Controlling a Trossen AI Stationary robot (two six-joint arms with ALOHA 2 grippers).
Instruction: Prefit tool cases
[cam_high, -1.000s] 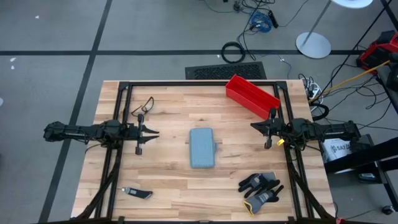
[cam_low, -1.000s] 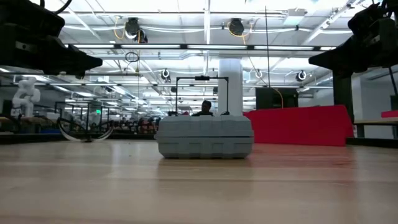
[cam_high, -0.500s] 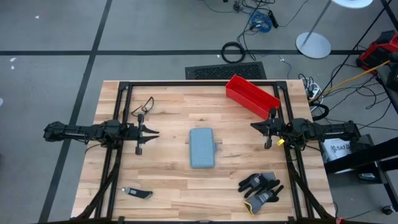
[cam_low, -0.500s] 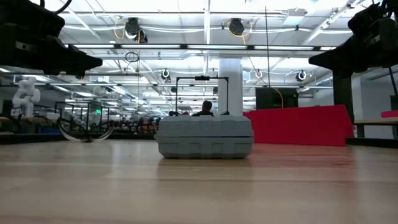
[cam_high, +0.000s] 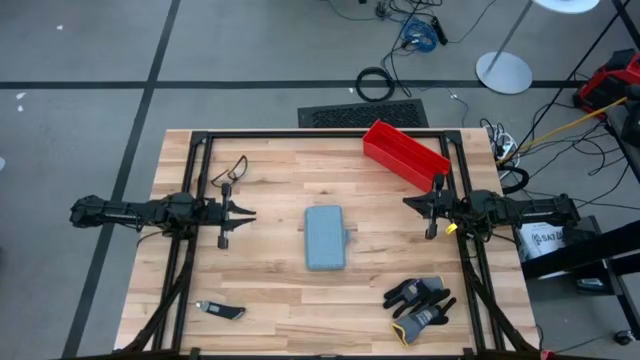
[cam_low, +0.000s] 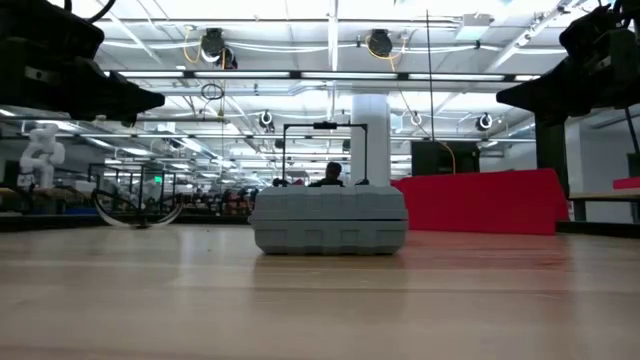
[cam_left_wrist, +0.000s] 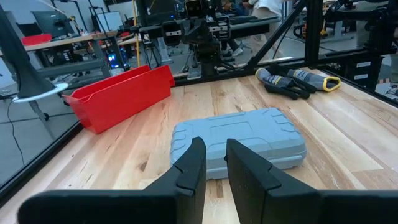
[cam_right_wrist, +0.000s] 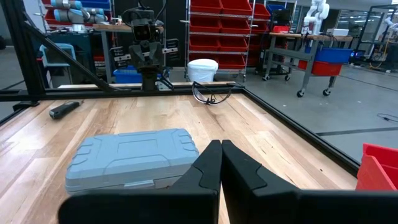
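From above, the closed grey-blue case (cam_high: 324, 238) lies flat near the middle of the wooden table (cam_high: 270, 300), well apart from both arms. The left gripper (cam_high: 243, 213) hangs over the table's left side, pointing toward the case, its fingers a small way apart and holding nothing. The right gripper (cam_high: 412, 203) hangs over the right side, facing the case, its fingers together and empty. A red bin (cam_high: 404, 153) sits at the far right corner, gloves (cam_high: 420, 303) lie at the near right, a small dark tool (cam_high: 220, 310) at the near left, and glasses (cam_high: 232, 170) at the far left. At table height, the case (cam_low: 329, 221) rests shut on the wood with the bin (cam_low: 475, 202) behind it to one side; both arms hang high at the picture's edges. From the left wrist, the two dark fingers (cam_left_wrist: 189, 167) stand with a narrow gap, the case (cam_left_wrist: 239, 140) beyond them, the bin (cam_left_wrist: 121, 95) and gloves (cam_left_wrist: 297, 81) farther off. From the right wrist, the fingers (cam_right_wrist: 208, 167) are pressed together before the case (cam_right_wrist: 132, 155), with the glasses (cam_right_wrist: 210, 92) and the tool (cam_right_wrist: 64, 109) beyond.
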